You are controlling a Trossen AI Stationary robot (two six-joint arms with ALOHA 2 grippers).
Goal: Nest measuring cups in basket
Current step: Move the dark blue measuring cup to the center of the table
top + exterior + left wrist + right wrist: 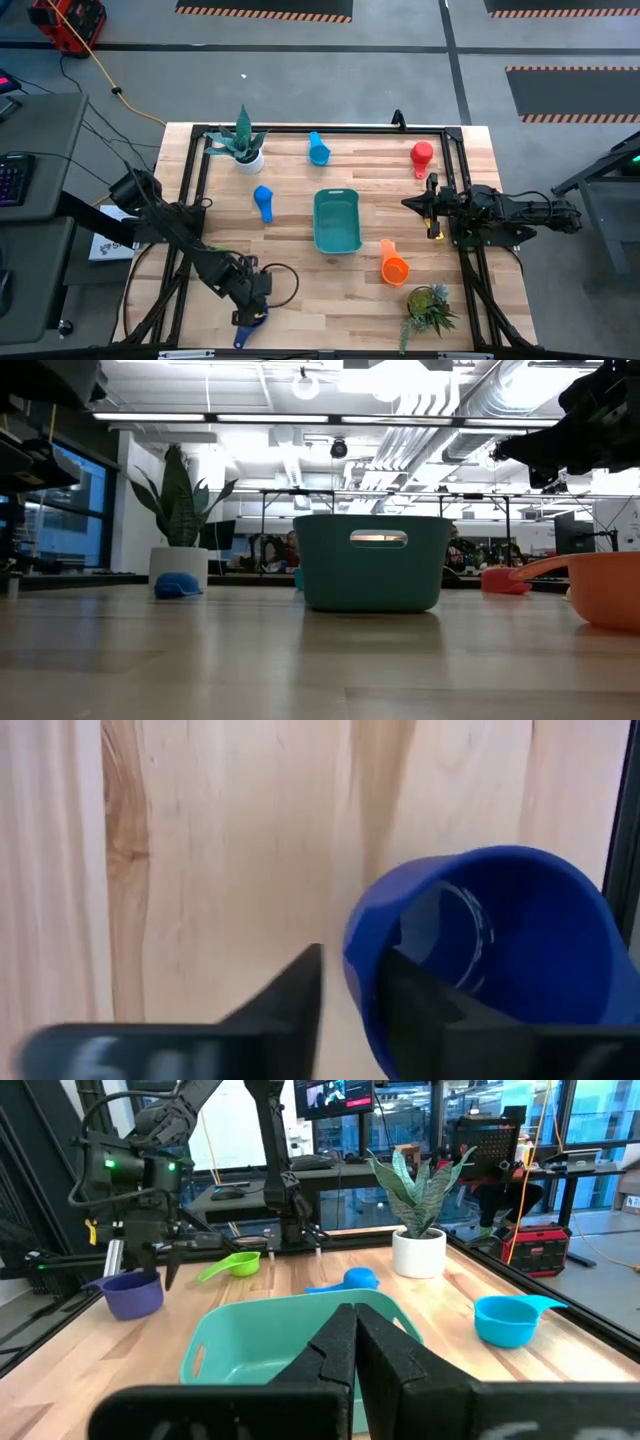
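Observation:
The teal basket stands mid-table. Around it on the wood lie a light blue cup, a red cup, a blue cup turned mouth down, an orange cup and a green cup. My left gripper, near the table's near-left corner, is closing on a dark blue cup. My right gripper hangs shut in the air to the right of the basket. My left gripper's fingers straddle the dark blue cup's side wall at the rim, one finger inside the bowl and the other finger outside. It comes from above, pointing down. The cup sits upright, mouth up; whether its base rests on the wood I cannot tell.
A potted plant in a white pot stands at the far left, and another plant sits at the near right. A black frame runs around the tabletop. Bare wood lies between the left gripper and the basket.

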